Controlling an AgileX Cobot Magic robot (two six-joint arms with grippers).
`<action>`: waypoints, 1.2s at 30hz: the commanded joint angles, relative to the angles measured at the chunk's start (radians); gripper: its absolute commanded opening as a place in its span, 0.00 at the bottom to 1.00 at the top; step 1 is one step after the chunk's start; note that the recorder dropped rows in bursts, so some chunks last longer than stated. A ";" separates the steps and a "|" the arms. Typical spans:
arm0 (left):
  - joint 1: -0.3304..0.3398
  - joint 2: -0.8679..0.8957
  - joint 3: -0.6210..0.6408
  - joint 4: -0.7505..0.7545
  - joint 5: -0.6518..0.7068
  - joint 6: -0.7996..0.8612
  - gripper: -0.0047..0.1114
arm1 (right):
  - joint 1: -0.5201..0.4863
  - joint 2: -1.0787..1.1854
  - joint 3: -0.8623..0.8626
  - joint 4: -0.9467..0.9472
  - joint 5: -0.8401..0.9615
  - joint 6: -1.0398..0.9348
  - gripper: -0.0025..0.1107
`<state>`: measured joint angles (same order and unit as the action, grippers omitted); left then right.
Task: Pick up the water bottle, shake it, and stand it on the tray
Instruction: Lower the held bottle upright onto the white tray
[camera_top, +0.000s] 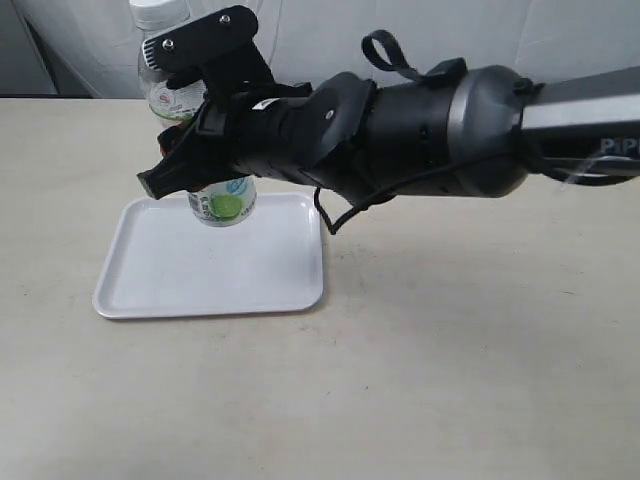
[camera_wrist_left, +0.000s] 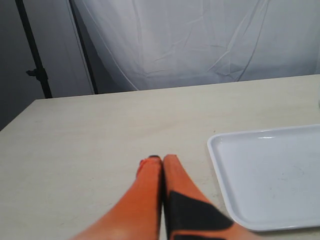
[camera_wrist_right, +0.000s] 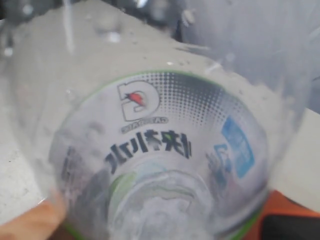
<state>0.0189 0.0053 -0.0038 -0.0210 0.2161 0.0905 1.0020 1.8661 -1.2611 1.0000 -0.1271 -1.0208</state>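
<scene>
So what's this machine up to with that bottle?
The right arm's pincer is clamped on a small water bottle with a green-and-white label, holding it roughly upright over the far part of a white tray on the table. From here I can't tell whether its base touches the tray. The left pincer is shut and empty, well above the table beside the tray.

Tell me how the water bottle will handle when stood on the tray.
The water bottle looks tall and narrow, so it may tip easily on the tray. Its smooth clear plastic, beaded with droplets in the right wrist view, could be slippery.
</scene>
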 joint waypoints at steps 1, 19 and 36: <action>0.000 -0.005 0.004 0.002 -0.008 -0.001 0.04 | 0.000 0.050 -0.002 -0.341 -0.136 0.426 0.01; 0.000 -0.005 0.004 0.002 -0.008 -0.001 0.04 | -0.002 0.254 0.000 -0.760 -0.351 0.949 0.01; 0.000 -0.005 0.004 0.002 -0.008 -0.001 0.04 | -0.002 0.295 0.000 -0.842 -0.223 0.942 0.01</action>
<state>0.0189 0.0053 -0.0038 -0.0210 0.2161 0.0905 1.0036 2.1602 -1.2606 0.1662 -0.3825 -0.0806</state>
